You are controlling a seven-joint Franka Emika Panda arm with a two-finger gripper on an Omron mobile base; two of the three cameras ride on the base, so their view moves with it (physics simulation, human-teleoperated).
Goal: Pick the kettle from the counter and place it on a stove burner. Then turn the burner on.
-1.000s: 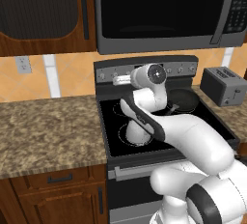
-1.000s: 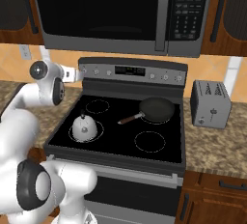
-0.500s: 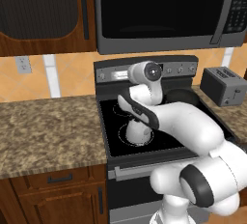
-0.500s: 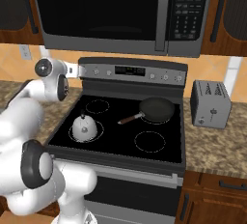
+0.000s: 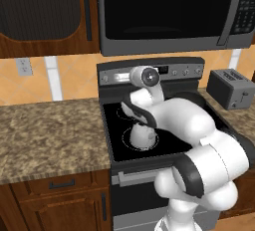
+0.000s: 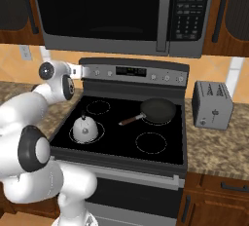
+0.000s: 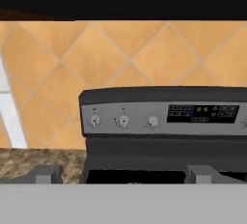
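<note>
Already your kettle [image 6: 85, 128] sits on the front left burner [image 6: 73, 137] of the black glass cooktop [image 6: 160, 158], inside the large white ring, well apart from the granite counter [image 5: 45, 135] on the left. So the placing looks done, and what remains is turning the burner on. That, I judge, is why your gripper [image 7: 123, 175] is raised off the kettle and aimed at the back panel: in the hand view its two fingertips [image 7: 46, 175] stand spread wide with nothing between them, and the row of knobs [image 7: 123, 120] lies straight ahead but not yet touched. Pick the knob that matches the front left ring; which one that is you cannot read from here. The frying pan [image 6: 156, 110] on the rear right ring and the toaster [image 6: 211, 104] stay clear of your path.
</note>
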